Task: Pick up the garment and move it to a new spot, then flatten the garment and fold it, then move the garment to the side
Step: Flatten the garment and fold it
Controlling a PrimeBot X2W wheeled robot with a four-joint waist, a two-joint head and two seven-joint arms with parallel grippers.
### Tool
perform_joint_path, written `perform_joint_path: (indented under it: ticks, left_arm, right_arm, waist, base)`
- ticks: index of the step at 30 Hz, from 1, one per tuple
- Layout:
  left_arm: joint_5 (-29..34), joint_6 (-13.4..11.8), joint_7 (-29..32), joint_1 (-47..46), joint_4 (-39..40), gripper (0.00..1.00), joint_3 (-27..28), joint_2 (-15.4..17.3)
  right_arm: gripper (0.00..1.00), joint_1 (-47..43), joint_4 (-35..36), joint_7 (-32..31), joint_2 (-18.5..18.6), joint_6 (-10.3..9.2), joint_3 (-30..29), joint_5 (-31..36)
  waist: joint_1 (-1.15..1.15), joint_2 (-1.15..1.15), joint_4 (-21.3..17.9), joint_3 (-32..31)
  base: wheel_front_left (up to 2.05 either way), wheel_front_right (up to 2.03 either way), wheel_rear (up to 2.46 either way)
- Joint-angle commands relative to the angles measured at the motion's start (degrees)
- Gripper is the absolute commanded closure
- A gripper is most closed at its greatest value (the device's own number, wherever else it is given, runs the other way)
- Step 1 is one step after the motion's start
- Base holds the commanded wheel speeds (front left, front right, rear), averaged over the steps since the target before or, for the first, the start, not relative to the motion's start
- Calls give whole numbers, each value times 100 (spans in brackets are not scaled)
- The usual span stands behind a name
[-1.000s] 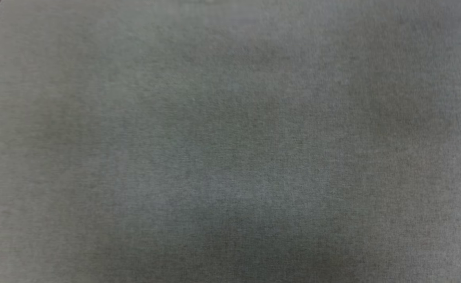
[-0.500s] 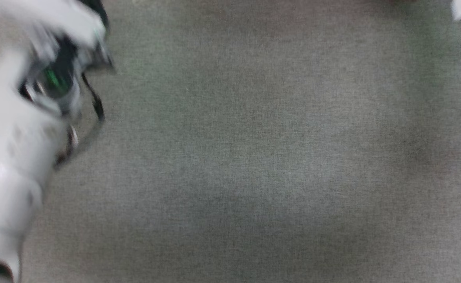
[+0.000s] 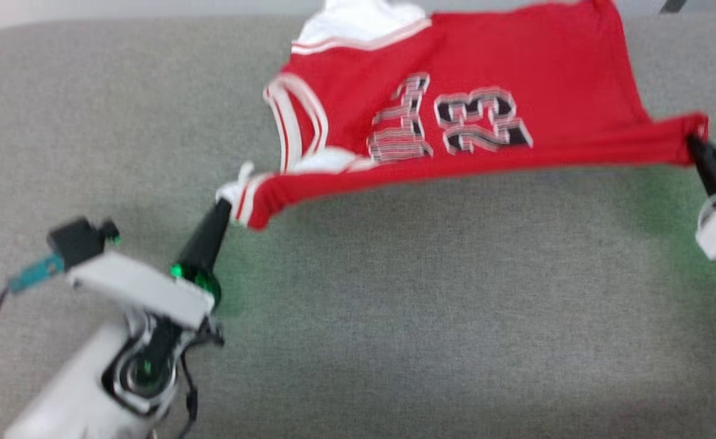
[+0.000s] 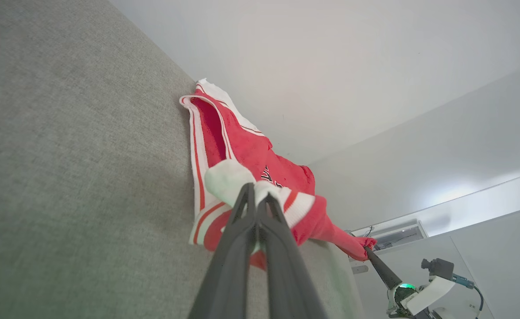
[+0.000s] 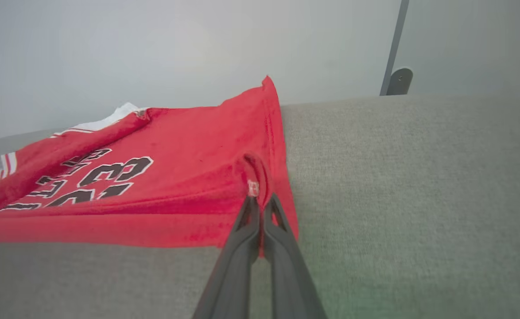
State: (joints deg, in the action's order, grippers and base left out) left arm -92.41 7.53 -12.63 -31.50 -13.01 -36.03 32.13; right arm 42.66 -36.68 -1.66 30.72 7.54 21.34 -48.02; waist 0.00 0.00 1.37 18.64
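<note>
Holding the garment (image 3: 547, 67) stretched between my claws, left gripper (image 3: 225, 206) clamped on its white sleeve end, right gripper (image 3: 693, 141) clamped on its red bottom corner, far edge near the back rim of the grey surface (image 3: 431, 317), wide bare room in front.

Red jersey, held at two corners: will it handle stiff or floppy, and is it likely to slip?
Likely floppy: the jersey creases and bunches between the left tool and right tool. Probably light: thin pinches carry its raised edge. Slip seems unlikely, both tools being shut on gathered cloth.
</note>
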Motion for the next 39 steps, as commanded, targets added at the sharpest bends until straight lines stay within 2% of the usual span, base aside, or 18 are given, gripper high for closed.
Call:
perform_joint_path:
  ticks: [1,7,12,18,22,26,30,33,39]
  left_arm:
    - [77,-12,-85,311,148,100,41,87]
    - [371,-12,-216,1273,657,100,138,268]
    - [600,-13,-260,1960,1091,100,461,320]
    - [1088,-28,-264,2351,1424,100,787,279]
    - [1261,-51,-221,2076,1376,100,771,227]
    - [1363,-39,-68,1581,1112,100,718,129]
    - [1337,-18,228,935,608,100,619,-33]
    - [1371,-14,386,483,155,100,520,-182]
    - [1903,-7,268,-204,-909,100,140,-502]
  right_arm:
    - [100,-349,247,-60,146,-10,-96,-97]
    - [100,-1592,1239,-375,315,-10,-572,-246]
    - [100,-2626,2092,-737,303,-11,-1196,-43]
    - [100,-3529,3182,-1328,-73,-11,-2179,328]
    - [100,-3519,3645,-1750,-509,-10,-2514,641]
    - [100,-3239,3753,-2050,-815,-9,-2703,877]
    - [100,-2897,3636,-2242,-893,-9,-2798,1072]
    - [100,-2627,3399,-2367,-919,-9,-2866,1192]
    - [100,-2149,2758,-2325,-922,-9,-2924,1488]
  waist:
    - [0,0,-6,-271]
    - [0,0,-55,-479]
    - [0,0,-50,-527]
    - [0,0,-17,-449]
    - [0,0,-13,-353]
    - [0,0,28,-202]
    - [0,0,97,-39]
    - [0,0,135,57]
    - [0,0,194,242]
  base:
    - [0,0,0]
    - [0,0,0]
    - [0,0,0]
    - [0,0,0]
    - [0,0,0]
    - [0,0,0]
    - [0,0,0]
    - [0,0,0]
    - [0,0,0]
